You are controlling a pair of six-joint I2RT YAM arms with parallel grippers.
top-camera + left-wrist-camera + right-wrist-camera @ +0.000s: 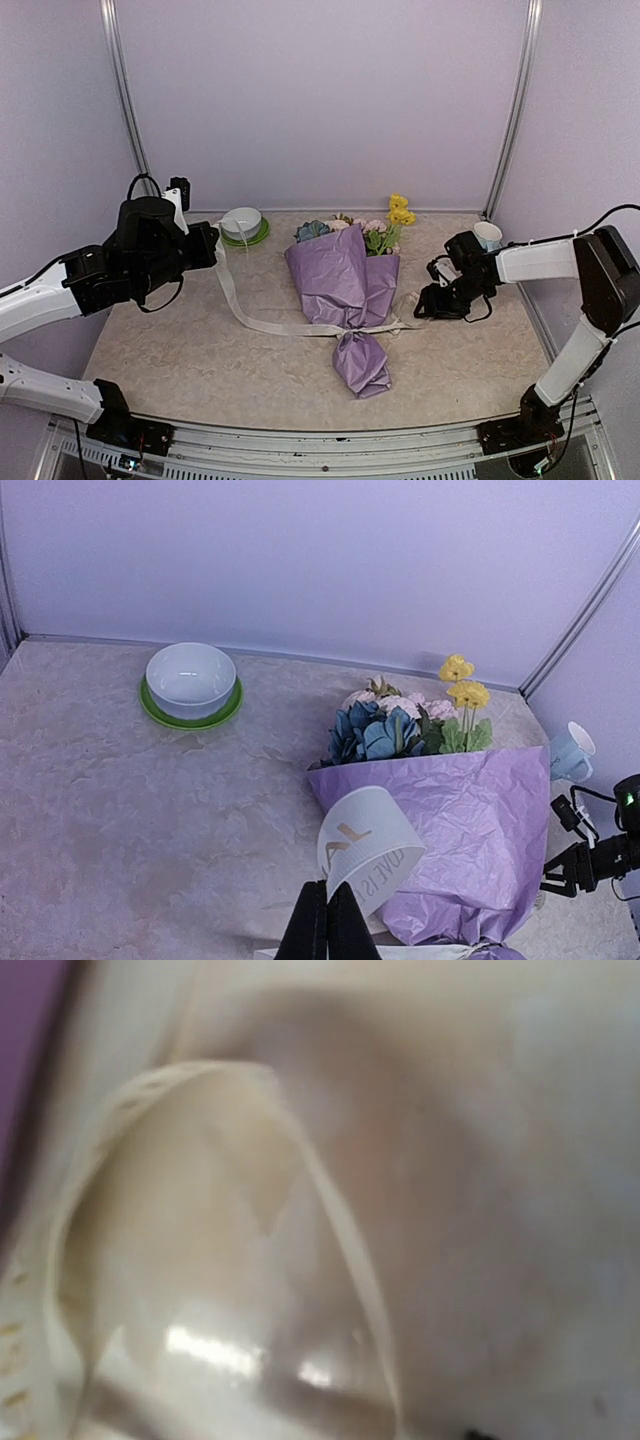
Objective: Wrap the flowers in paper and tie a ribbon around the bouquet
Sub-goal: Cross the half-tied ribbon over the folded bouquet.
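Left gripper [326,912] clamped on ribbon [365,855], holding it up off surface [180,350]; my right gripper [428,300] jaws apart by ribbon's other end. Flowers [378,228] already wrapped in paper [335,272], bouquet [362,365] lying mid-surface. Ribbon across its waist, bow not tied yet imo.

The bouquet [350,300] lies flat on the desk [170,350] — lilac paper [335,270] wrapped into a cone, its wide end toward the far wall, where blue, pink and yellow flowers [385,225] show. The cream ribbon [265,322] crosses its narrow waist — the left length rises, pinched in the left tool [212,245].
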